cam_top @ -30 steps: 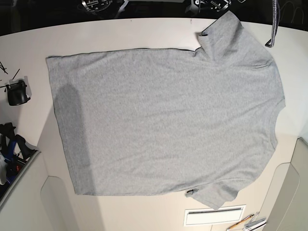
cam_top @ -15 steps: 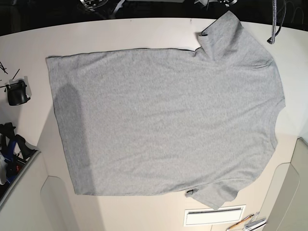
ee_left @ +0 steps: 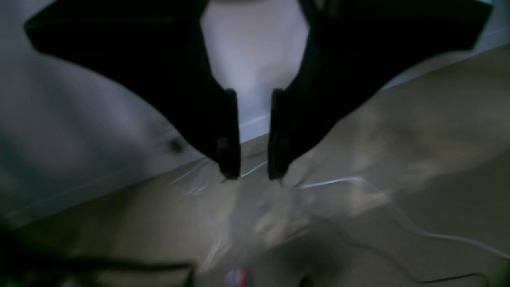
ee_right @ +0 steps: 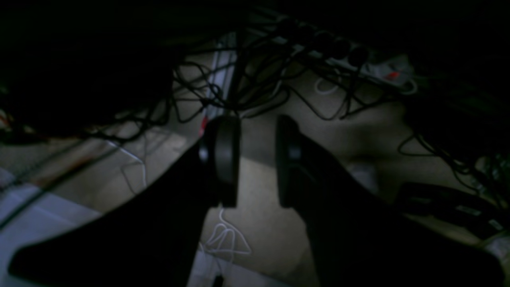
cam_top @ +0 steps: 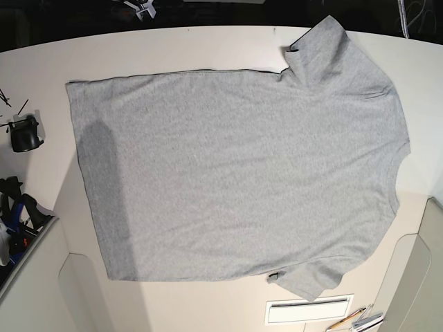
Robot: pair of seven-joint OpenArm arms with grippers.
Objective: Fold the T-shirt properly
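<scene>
My T-shirt [cam_top: 239, 173] lies flat lengthwise across the bench [cam_top: 41, 69], while left pincer [ee_left: 254, 175] and right pincer [ee_right: 257, 159] hang off it, slightly parted, empty.

place: lab | evidence: tangled cables [ee_right: 255, 91], power strip [ee_right: 382, 69]

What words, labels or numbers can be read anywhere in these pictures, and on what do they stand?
None can be read.
Heather-grey short-sleeved cotton T-shirt: the side facing up is plain, no lettering.
White rectangular label on the pale table: too small to read.
Small red-and-white object on the floor, left wrist view: blurred, unreadable.
White power strip, right wrist view: red spot, no legible text.
</scene>
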